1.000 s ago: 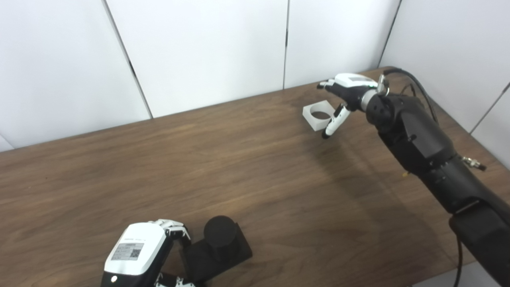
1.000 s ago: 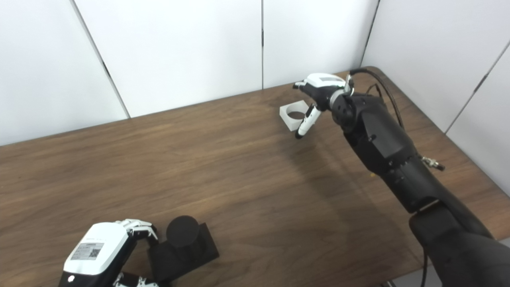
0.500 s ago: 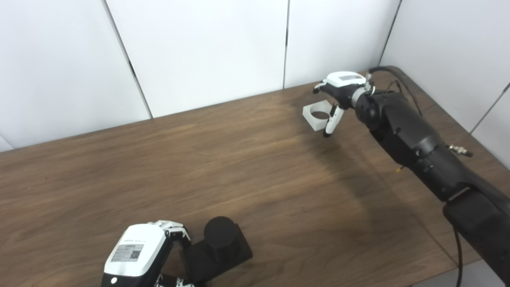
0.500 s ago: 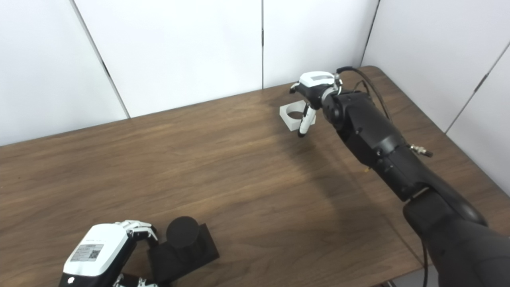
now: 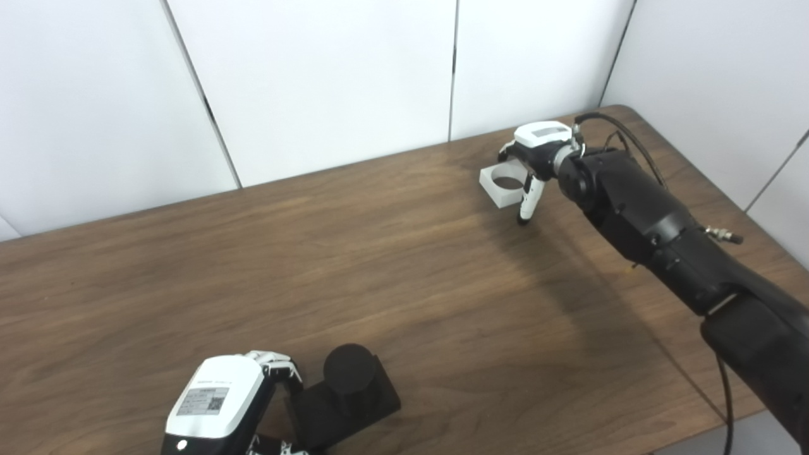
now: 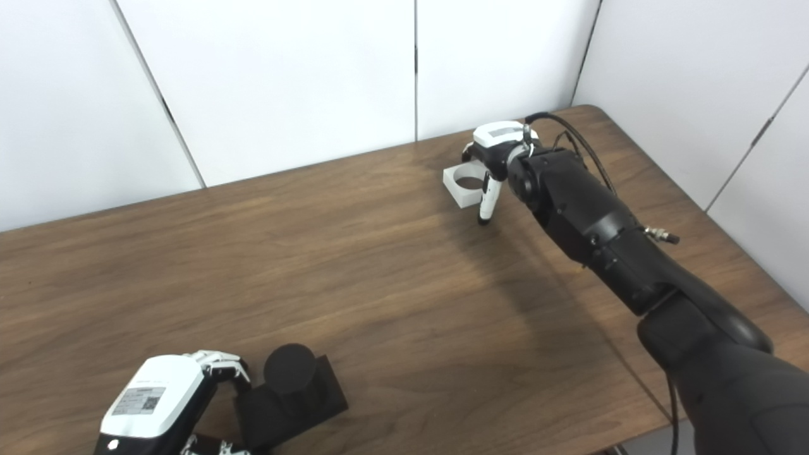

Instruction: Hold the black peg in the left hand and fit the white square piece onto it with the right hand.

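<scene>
At the near left edge of the wooden table (image 5: 392, 265), the left hand (image 5: 218, 404) sits against the black peg (image 5: 346, 371), a short round post standing upright on a dark square base. Its fingers (image 5: 278, 368) lie against the base's left side and another part of the hand shows under the base's near corner, so it seems to clasp the base, though most of the grip is hidden behind the hand's white back. From there a wide bare stretch of tabletop runs rightward, with nothing lying between the two pieces. Far off, near the back right corner, the white square piece (image 5: 501, 185) rests flat, its round hole facing up. The right hand (image 5: 536, 148) hangs over the piece's right side with fingers spread apart and holding nothing; one finger (image 5: 526, 203) points down just beside the piece's near right corner. White wall panels (image 5: 316, 76) stand behind the table.
</scene>
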Tool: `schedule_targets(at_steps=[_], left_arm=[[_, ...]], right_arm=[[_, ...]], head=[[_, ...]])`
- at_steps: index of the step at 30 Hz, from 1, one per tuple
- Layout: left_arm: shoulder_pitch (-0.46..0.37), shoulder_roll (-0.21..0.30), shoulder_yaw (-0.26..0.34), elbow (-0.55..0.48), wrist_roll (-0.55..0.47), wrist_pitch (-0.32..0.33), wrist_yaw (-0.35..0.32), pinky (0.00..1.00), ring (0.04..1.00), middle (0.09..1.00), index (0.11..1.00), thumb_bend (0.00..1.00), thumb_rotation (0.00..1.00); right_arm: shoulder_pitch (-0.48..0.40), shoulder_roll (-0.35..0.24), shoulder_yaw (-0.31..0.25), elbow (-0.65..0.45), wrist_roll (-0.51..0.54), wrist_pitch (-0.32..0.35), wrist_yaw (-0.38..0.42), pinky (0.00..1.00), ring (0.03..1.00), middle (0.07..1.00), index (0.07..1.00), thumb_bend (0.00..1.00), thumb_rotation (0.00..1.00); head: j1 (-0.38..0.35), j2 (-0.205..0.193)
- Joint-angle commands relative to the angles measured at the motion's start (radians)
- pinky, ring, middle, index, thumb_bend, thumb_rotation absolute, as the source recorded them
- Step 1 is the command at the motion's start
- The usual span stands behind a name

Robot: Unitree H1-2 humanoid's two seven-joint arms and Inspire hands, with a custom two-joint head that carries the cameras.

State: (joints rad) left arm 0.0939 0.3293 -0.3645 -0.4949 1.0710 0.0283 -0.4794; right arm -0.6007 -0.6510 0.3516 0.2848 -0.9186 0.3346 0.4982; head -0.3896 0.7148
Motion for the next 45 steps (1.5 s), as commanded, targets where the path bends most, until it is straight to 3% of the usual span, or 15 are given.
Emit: schedule_targets(at_steps=[1,12,19,20,21,23,32,40,45], left_arm=[[0.022,0.014,-0.017,-0.002,0.014,-0.007,-0.051,0.76,0.788,0.749,0.489,0.52,0.05],[0.020,0.007,-0.014,-0.007,0.011,-0.001,-0.060,0.76,0.789,0.747,0.489,0.52,0.05],[0.021,0.008,-0.010,-0.012,0.007,0.000,-0.064,0.76,0.787,0.748,0.489,0.52,0.05],[0.021,0.008,-0.010,-0.012,0.007,-0.002,-0.062,0.76,0.787,0.748,0.489,0.52,0.05],[0.021,0.008,-0.009,-0.010,0.007,-0.004,-0.057,0.76,0.786,0.748,0.489,0.52,0.05],[0.022,0.009,-0.009,-0.010,0.006,-0.006,-0.054,0.75,0.783,0.745,0.489,0.52,0.05],[0.019,0.004,-0.011,-0.010,0.012,0.000,-0.063,0.76,0.785,0.750,0.489,0.52,0.05],[0.022,-0.001,-0.008,-0.020,0.012,0.001,-0.074,0.76,0.791,0.754,0.489,0.52,0.05],[0.022,-0.009,-0.012,-0.025,0.023,0.004,-0.085,0.76,0.791,0.754,0.489,0.52,0.05]], right_arm=[[-0.044,-0.036,-0.006,-0.008,-0.008,-0.027,-0.032,0.98,0.957,0.916,0.838,0.83,0.18],[-0.034,-0.040,-0.009,-0.012,-0.008,-0.034,-0.025,0.98,0.945,0.900,0.779,0.81,0.19],[-0.028,-0.039,-0.003,-0.006,-0.014,-0.045,-0.039,0.94,0.915,0.866,0.640,0.79,0.17],[-0.027,-0.038,-0.007,-0.003,-0.010,-0.050,-0.050,0.93,0.907,0.859,0.569,0.66,0.16],[-0.024,-0.036,-0.012,0.001,-0.003,-0.055,-0.062,0.91,0.900,0.848,0.531,0.59,0.15],[-0.016,-0.035,-0.025,0.003,0.015,-0.072,-0.095,0.86,0.876,0.817,0.495,0.53,0.14],[0.012,-0.046,-0.025,0.001,0.017,-0.126,-0.169,0.77,0.827,0.764,0.485,0.52,0.13],[0.034,-0.054,-0.025,-0.010,0.011,-0.148,-0.197,0.78,0.816,0.755,0.485,0.52,0.13],[0.043,-0.058,-0.036,-0.063,0.029,-0.144,-0.173,0.82,0.830,0.754,0.485,0.52,0.13]], head=[[-0.001,0.003],[0.004,0.008],[0.005,0.012],[0.005,0.012],[0.005,0.012],[0.005,0.015],[0.008,0.014],[0.014,0.020],[0.059,0.030]])
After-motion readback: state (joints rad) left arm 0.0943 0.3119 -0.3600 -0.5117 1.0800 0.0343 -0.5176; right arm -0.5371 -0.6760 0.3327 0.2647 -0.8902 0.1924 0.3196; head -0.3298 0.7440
